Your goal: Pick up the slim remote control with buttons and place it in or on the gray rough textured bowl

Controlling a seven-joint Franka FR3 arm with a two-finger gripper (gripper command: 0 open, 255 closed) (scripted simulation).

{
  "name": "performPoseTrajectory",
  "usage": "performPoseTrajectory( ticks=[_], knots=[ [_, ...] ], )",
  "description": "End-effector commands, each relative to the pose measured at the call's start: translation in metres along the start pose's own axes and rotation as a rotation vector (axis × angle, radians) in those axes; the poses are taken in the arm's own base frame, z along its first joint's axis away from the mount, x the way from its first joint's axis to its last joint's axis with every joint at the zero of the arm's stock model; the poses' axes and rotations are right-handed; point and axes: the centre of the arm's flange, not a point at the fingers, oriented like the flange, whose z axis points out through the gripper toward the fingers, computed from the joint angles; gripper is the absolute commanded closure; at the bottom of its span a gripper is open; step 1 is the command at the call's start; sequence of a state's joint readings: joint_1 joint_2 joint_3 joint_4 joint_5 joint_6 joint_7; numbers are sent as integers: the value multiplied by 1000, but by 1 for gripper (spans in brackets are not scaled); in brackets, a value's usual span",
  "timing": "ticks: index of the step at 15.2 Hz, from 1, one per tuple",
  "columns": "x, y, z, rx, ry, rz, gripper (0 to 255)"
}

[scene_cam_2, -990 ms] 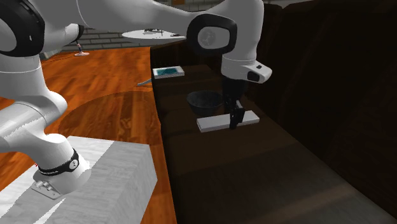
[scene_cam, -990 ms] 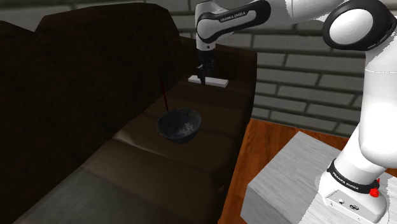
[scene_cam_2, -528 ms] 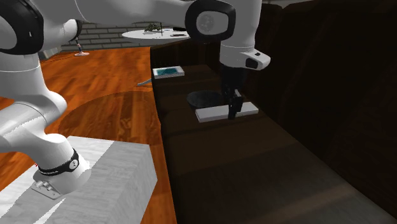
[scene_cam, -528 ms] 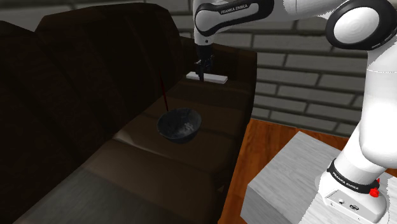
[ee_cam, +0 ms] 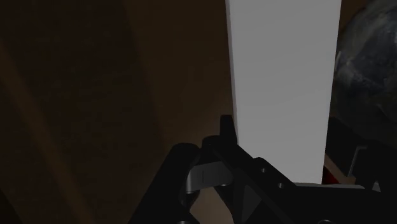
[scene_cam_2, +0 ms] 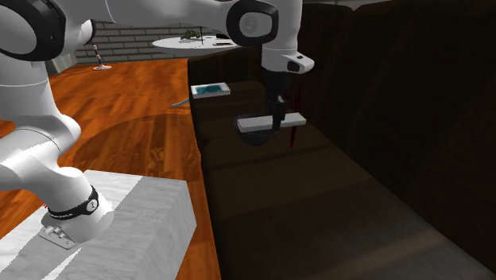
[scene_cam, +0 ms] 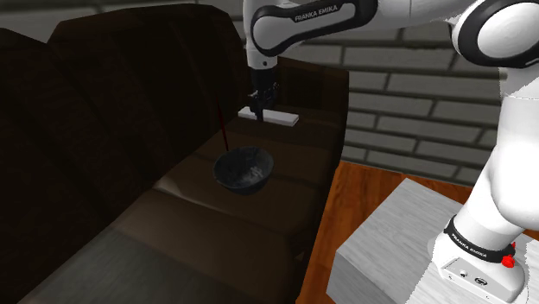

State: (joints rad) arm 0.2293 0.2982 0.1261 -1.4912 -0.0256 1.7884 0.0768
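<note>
1. Hand [scene_cam: 262, 103] clamped on the plain white remote [scene_cam: 283, 117], gripped near its middle, carried level above the sofa [scene_cam: 129, 181]
2. Grey bowl [scene_cam: 244, 169] sits below the hand, slightly offset
3. Centre over the bowl, lower, then release
</note>
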Motion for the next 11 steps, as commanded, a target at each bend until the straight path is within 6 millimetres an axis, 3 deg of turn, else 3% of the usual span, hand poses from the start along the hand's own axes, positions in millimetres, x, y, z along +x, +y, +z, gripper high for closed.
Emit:
performPoseTrajectory(
  ticks=[1,11],
  knots=[
    [-4,-29,1,0,0,1,255],
    [-19,-167,3,0,0,1,255]
  ],
)
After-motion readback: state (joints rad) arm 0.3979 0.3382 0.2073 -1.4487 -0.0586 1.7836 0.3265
